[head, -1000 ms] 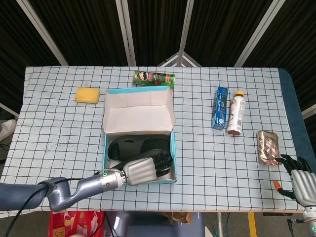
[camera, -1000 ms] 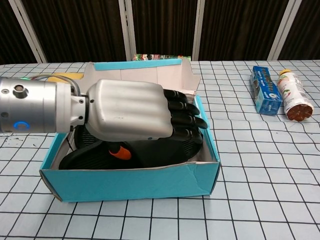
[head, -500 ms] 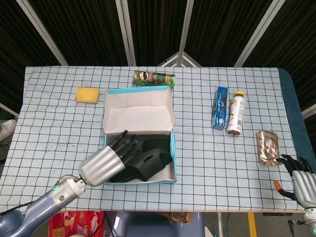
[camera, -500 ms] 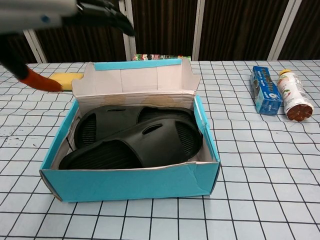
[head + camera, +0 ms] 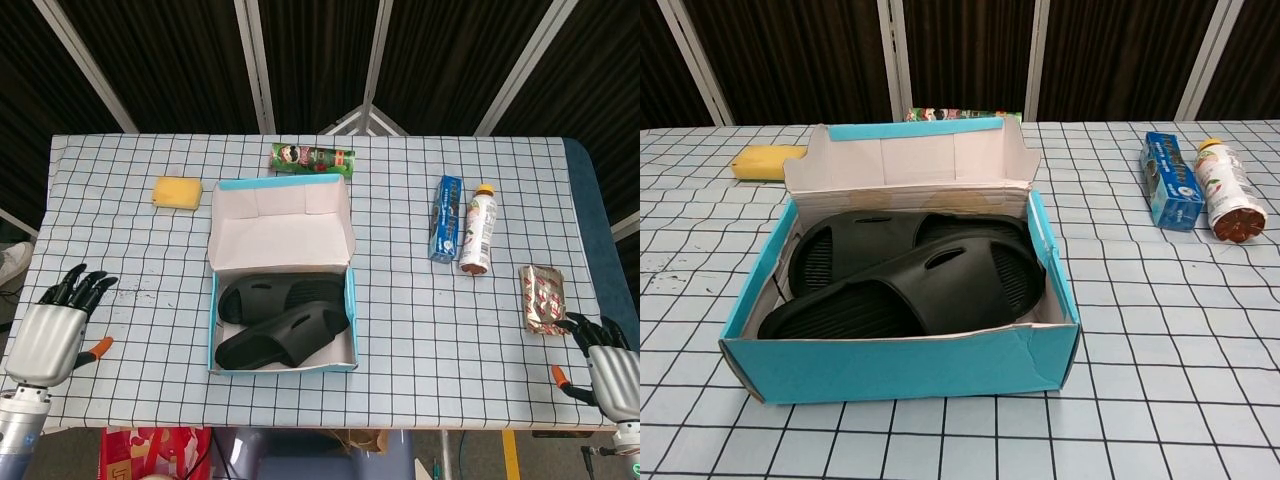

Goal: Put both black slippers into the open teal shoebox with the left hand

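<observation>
Two black slippers lie inside the open teal shoebox [image 5: 350, 300] [image 5: 900, 365]. The front slipper [image 5: 283, 337] [image 5: 910, 292] rests partly over the rear slipper [image 5: 275, 293] [image 5: 855, 243]. The box lid stands open at the back. My left hand [image 5: 52, 325] is at the table's front left edge, far from the box, fingers apart and holding nothing; the chest view does not show it. Low at the right edge of the head view, my right hand [image 5: 603, 365] hangs off the table with fingers spread and nothing in it.
A yellow sponge [image 5: 177, 192] [image 5: 765, 161] lies back left. A green can [image 5: 312, 157] lies behind the box. A blue carton [image 5: 446, 218] [image 5: 1170, 181], a bottle [image 5: 477, 229] [image 5: 1226, 190] and a foil packet [image 5: 542, 299] sit to the right.
My left hand has drawn out of the shoebox and swung back to the front left edge of the table. Both slippers stay in the box. The right hand has not moved.
</observation>
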Action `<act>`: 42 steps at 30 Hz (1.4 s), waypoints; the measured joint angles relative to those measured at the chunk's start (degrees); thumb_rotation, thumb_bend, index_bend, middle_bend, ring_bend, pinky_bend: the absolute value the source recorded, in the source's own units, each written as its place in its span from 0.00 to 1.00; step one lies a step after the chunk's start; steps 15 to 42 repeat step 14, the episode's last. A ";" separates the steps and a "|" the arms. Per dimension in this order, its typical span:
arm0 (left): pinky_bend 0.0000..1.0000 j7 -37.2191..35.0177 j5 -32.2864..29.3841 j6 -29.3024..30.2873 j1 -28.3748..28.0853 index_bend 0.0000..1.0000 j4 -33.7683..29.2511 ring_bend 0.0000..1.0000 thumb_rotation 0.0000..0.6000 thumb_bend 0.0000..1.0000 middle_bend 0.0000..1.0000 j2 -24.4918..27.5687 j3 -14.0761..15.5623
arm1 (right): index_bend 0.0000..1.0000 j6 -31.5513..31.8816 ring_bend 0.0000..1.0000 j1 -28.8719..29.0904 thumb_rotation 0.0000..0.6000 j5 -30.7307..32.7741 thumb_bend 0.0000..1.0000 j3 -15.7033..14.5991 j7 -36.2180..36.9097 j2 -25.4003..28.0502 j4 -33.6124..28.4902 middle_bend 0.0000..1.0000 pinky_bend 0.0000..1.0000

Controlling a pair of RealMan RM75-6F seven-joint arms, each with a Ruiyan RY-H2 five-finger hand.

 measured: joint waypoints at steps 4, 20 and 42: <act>0.24 -11.10 -1.21 1.04 2.07 0.20 6.05 0.05 1.00 0.25 0.12 -2.40 -1.04 | 0.24 0.70 0.20 -0.01 1.00 -0.73 0.36 0.08 0.04 -0.38 0.60 0.17 0.07; 0.17 -23.01 1.88 6.28 6.29 0.19 20.08 0.01 1.00 0.25 0.13 -9.69 -4.37 | 0.24 1.41 0.20 0.03 1.00 -1.05 0.36 0.40 -0.21 -1.16 1.30 0.17 0.07; 0.17 -23.01 1.88 6.28 6.29 0.19 20.08 0.01 1.00 0.25 0.13 -9.69 -4.37 | 0.24 1.41 0.20 0.03 1.00 -1.05 0.36 0.40 -0.21 -1.16 1.30 0.17 0.07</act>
